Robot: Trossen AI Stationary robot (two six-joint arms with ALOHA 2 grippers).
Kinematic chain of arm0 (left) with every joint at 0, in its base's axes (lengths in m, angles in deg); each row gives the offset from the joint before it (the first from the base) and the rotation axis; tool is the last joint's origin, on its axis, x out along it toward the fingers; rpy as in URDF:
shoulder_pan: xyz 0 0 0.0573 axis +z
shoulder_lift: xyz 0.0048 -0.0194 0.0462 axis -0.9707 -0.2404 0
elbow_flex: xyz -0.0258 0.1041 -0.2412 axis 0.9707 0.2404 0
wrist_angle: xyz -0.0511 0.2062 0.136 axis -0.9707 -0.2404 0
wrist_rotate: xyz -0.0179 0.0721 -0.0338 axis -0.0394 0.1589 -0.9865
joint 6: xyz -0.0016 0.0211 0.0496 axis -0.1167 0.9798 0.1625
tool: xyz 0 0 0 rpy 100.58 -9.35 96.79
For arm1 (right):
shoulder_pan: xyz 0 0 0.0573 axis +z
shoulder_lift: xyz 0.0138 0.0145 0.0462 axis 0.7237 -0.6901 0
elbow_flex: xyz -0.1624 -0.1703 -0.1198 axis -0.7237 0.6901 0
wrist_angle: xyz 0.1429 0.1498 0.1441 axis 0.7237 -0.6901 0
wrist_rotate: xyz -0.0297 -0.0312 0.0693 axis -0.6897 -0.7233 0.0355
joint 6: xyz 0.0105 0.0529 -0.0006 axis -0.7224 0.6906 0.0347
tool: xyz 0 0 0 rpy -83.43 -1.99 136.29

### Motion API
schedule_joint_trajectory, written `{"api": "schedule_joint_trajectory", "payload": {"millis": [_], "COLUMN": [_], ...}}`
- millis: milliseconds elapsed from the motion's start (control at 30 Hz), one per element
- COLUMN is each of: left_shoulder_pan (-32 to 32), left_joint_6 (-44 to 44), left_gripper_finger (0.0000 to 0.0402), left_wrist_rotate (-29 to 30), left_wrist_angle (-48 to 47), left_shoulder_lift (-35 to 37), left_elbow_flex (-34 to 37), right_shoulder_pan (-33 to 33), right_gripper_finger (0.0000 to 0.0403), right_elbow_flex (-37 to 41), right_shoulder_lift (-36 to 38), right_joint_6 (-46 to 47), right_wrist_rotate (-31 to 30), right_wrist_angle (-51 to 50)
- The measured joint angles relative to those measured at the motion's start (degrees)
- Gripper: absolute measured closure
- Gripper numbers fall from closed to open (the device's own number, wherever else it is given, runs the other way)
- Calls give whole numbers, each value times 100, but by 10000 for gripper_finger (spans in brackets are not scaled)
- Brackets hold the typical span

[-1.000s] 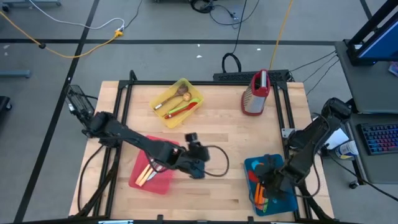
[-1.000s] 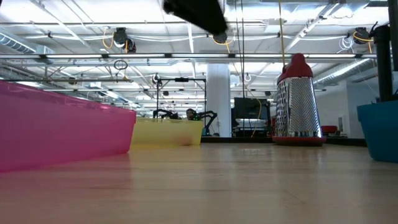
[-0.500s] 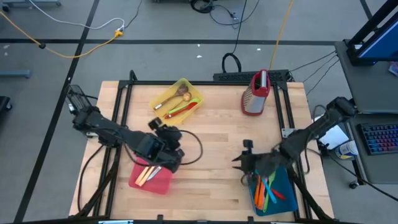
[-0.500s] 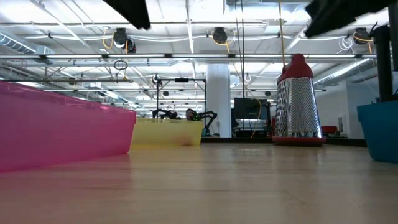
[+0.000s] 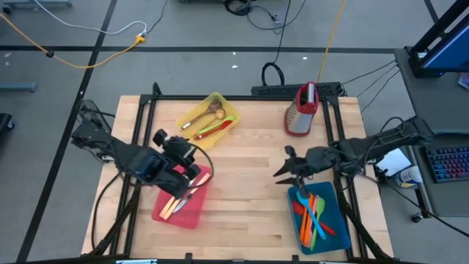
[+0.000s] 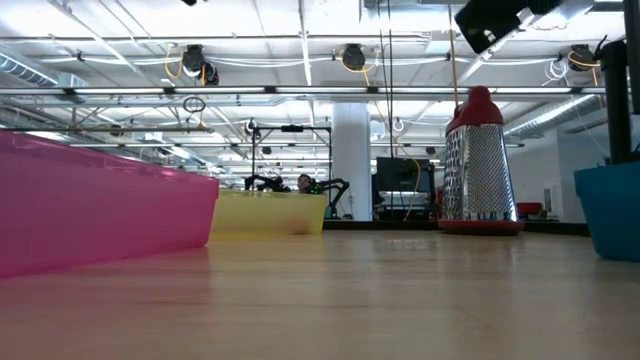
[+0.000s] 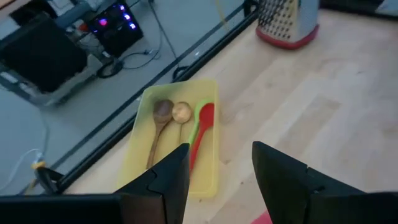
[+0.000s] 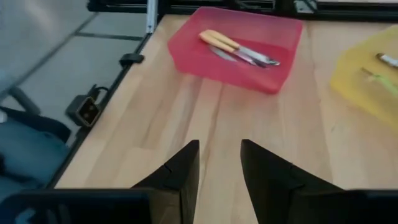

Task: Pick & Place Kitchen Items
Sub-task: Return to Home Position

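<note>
Table (image 5: 253, 158) centre seemingly bare, grater (image 5: 300, 111) at far edge, pink tray (image 5: 192, 214) left, blue tray (image 5: 338, 209) right

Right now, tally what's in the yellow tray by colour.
In the yellow tray:
wooden spoons: 2
red utensil: 1
green utensil: 1
Total: 4

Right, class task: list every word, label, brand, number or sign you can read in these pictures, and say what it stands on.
No text can be read in any view.
Keys of the keyboard beside the table: too small to read.
On the box grater, yellow tray, pink-red tray and blue tray: no lettering shows.
On the left gripper and right gripper, both open above the table: no readable marking.
</note>
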Motion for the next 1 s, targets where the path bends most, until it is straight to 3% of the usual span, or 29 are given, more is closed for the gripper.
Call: {"api": "schedule_joint_trajectory", "payload": {"millis": [233,533,700,1000], "left_shoulder_pan": [-361,-1054,-1127,-392], "left_joint_6": [-71,311,1526,4414], "left_gripper_finger": [224,224,224,224], "left_wrist_rotate": [-461,-160,-780,-2361], "left_wrist_angle": [16,213,1802,4404], "left_shoulder_lift": [597,1268,1365,1796], "left_elbow_flex": [0,6,442,1202], "right_shoulder_pan": [-659,-996,-1144,-1293], "right_gripper_finger": [291,291,291,291], "right_elbow_flex": [914,2236,2604,3127], "right_shoulder_lift": [1385,3113,3806,4586], "right_joint_6": [40,185,75,56], "right_wrist_rotate": [752,861,1398,1456], "right_wrist_angle": [49,628,650,555]}}
